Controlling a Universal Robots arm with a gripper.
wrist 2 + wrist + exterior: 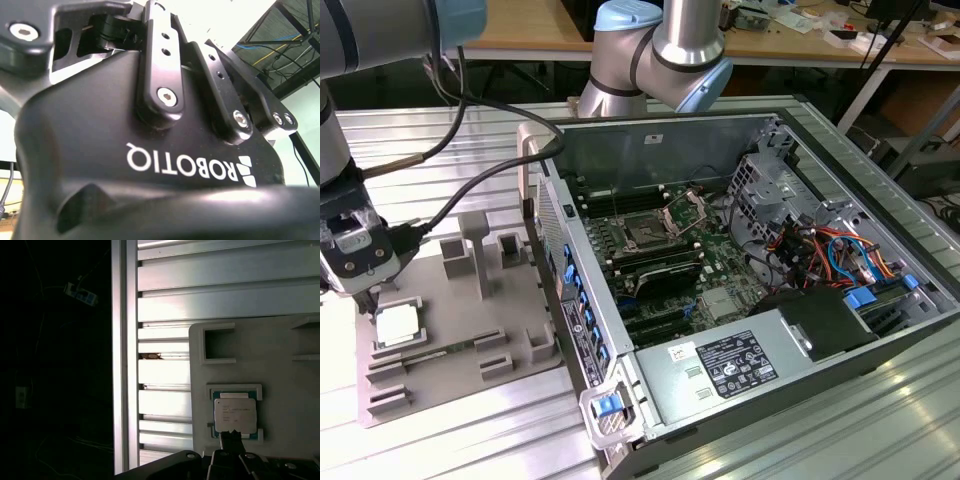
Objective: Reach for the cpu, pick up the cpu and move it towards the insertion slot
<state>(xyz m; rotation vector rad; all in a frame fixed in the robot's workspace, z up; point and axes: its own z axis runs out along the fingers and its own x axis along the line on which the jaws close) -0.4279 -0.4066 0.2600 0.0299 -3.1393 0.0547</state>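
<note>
The cpu [398, 325], a small square chip with a silvery top, lies flat in a raised frame on the grey plastic tray [460, 330] at the exterior view's left. My gripper [364, 295] hangs just above the tray, close over the chip's edge nearest that view's left. In the first wrist view the cpu [235, 414] sits in its frame with my gripper [231, 442] right at its edge. The insertion slot [646, 232] is a dark square socket with a metal frame, on the green board inside the open computer case, far from the gripper.
The case's upright side wall [570, 290] stands between the tray and the board. Memory slots [665, 268], a heatsink [723, 305], a power supply [740, 365] and coloured cables [830, 255] crowd the case. Upright posts [475, 245] rise from the tray. A ribbed metal table [210, 300] lies underneath.
</note>
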